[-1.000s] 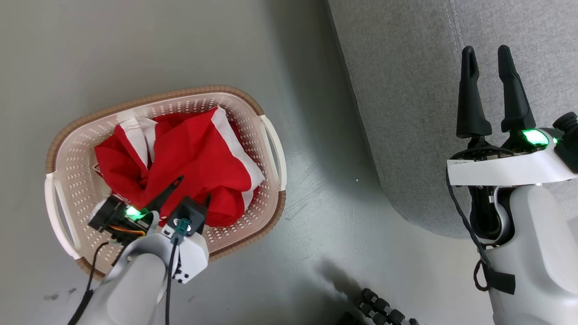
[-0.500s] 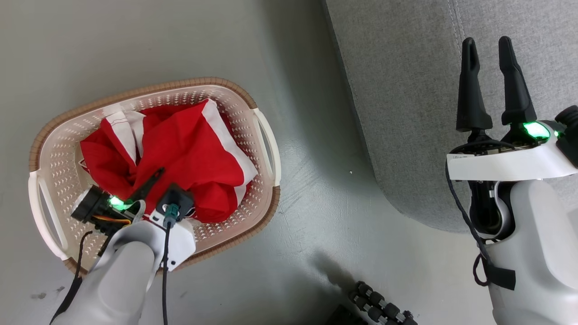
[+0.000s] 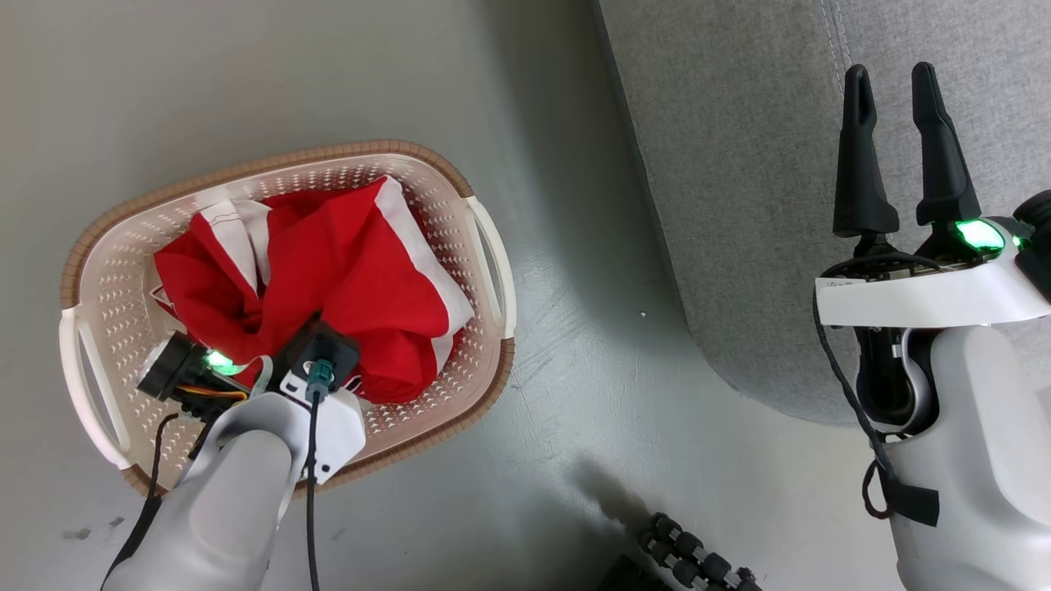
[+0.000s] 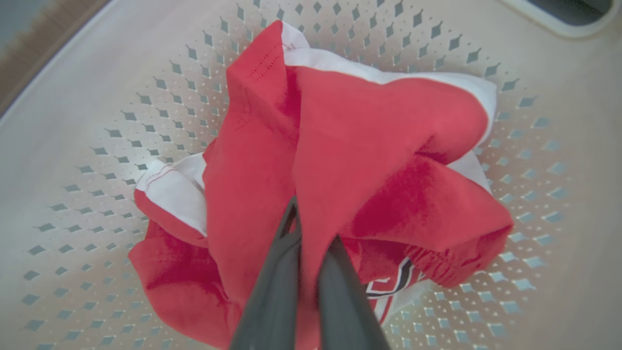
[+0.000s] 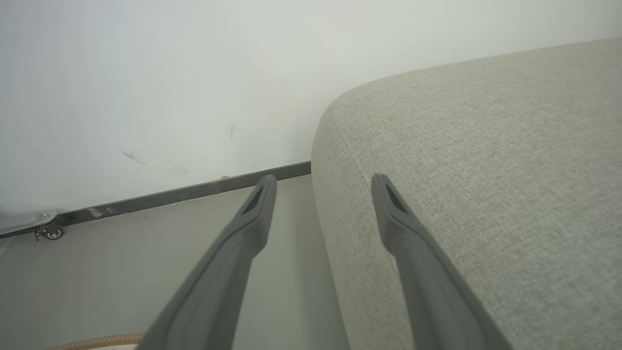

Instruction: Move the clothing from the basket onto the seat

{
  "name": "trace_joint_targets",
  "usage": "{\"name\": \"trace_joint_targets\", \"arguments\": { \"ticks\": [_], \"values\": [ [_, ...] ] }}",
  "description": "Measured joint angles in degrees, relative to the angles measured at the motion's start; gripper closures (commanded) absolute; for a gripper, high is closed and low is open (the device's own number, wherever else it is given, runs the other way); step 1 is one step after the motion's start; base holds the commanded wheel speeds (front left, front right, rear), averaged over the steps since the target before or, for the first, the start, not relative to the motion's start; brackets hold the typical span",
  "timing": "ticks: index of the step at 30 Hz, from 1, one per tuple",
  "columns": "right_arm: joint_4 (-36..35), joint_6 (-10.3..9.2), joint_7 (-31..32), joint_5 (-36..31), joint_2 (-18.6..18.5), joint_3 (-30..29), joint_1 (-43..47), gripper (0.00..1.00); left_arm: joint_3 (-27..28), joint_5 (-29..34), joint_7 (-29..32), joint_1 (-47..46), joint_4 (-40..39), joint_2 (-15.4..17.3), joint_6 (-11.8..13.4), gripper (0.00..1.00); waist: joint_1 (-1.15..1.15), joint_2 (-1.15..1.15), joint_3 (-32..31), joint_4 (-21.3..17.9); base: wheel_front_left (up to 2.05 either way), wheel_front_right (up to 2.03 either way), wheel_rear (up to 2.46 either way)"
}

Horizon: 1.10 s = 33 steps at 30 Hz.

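Head view: basket (image 3: 271, 161) on the floor (image 3: 575, 345), left of the seat (image 3: 739, 164) and apart from it.
Load: clothing (image 3: 361, 279) bunched in a red-and-white heap inside the basket, covering most of its bottom.
Left arm: left gripper (image 4: 313, 226) reaches down into the basket's near side, tips sunk in the heap.
Left wrist view: fingers (image 4: 277, 272) pressed together, pinching a red fold of the clothing that stands up between them; striped trim (image 4: 386, 287) peeks out beneath, to their right.
Right arm: right gripper (image 3: 890, 78) over the seat's corner, fingers spread, pointing up the view.
Right wrist view: seat's rounded corner to the right of the spread fingers, floor to their left, pale wall (image 5: 146, 73) with dark skirting (image 5: 194, 193) behind; brown basket rim at the bottom-left edge.
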Motion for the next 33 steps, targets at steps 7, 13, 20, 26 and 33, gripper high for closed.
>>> {"name": "trace_joint_targets", "arguments": {
  "ticks": [7, 13, 20, 26, 33],
  "values": [
    [0.14, 0.0, 0.0, -0.15, -0.01, 0.1, -0.12, 0.0, 1.66, -1.94, -1.76, -0.25, -1.01, -0.26, 1.19, 1.0, 0.0, 0.0, -0.89, 0.77, 0.0, 0.0, 0.0],
    [0.65, 0.0, 0.0, -0.7, -0.01, 0.38, -0.93, 0.0, 2.47, -3.05, -2.3, -0.18, -2.49, -0.38, 1.96, 1.0, 0.0, 0.0, -2.16, 1.62, 0.0, 0.0, 0.0],
    [1.65, 0.0, -0.01, -1.57, -0.02, 0.78, -0.87, 0.0, 2.31, -3.38, -2.75, 0.32, -5.09, -1.31, 2.0, 1.0, 0.0, 0.0, -4.14, 2.62, 0.0, 0.0, 0.0],
    [2.2, 0.0, -0.01, -3.07, -0.03, 0.76, -0.8, 0.0, 2.24, -4.69, -2.75, 2.02, -8.34, -2.22, 1.8, 1.0, 0.0, 0.0, -5.65, 3.35, 0.0, 0.0, 0.0],
    [2.91, 0.0, -0.01, -4.8, -0.05, 0.73, -0.73, 0.0, 2.42, -6.53, -2.77, 3.1, -16.13, -2.98, 1.65, 1.0, 0.0, 0.0, -7.87, 4.57, 0.0, 0.0, 0.0]
  ]
}}
